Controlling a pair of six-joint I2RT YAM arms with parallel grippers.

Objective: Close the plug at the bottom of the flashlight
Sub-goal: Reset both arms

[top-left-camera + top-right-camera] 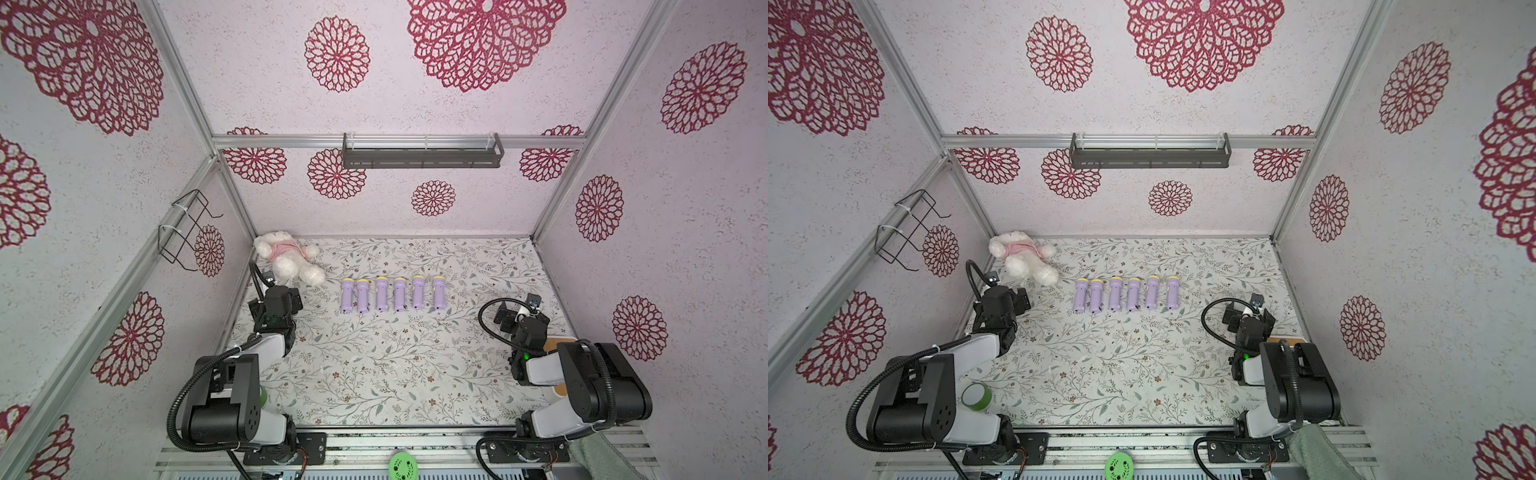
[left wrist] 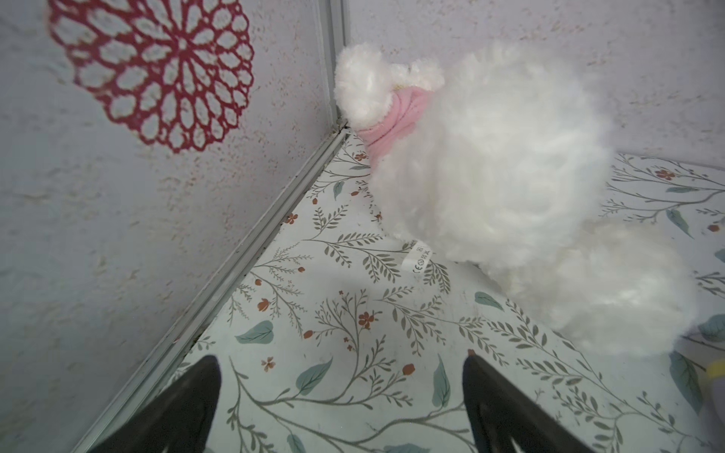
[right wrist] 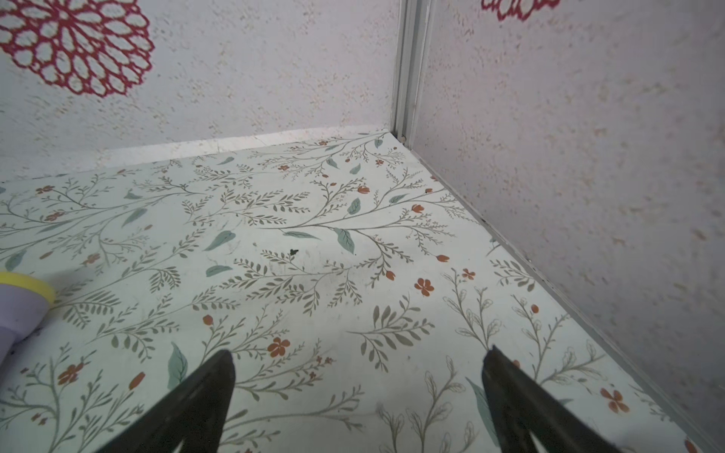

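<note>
Left claw [image 2: 341, 357] and right claw [image 3: 359, 351] gape wide, empty, near six flashlights [image 1: 381, 294] and one plush toy [image 1: 286, 257].

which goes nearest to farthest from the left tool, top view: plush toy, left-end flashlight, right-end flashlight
1. plush toy, back-left corner, just ahead of the left tool
2. left-end flashlight, just right of the toy
3. right-end flashlight, row's far end

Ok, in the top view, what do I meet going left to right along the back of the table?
Plush → flashlight 1 → flashlight 2 → flashlight 3 → flashlight 4 → flashlight 5 → flashlight 6, all lying side by side, yellow heads toward the back wall.
</note>
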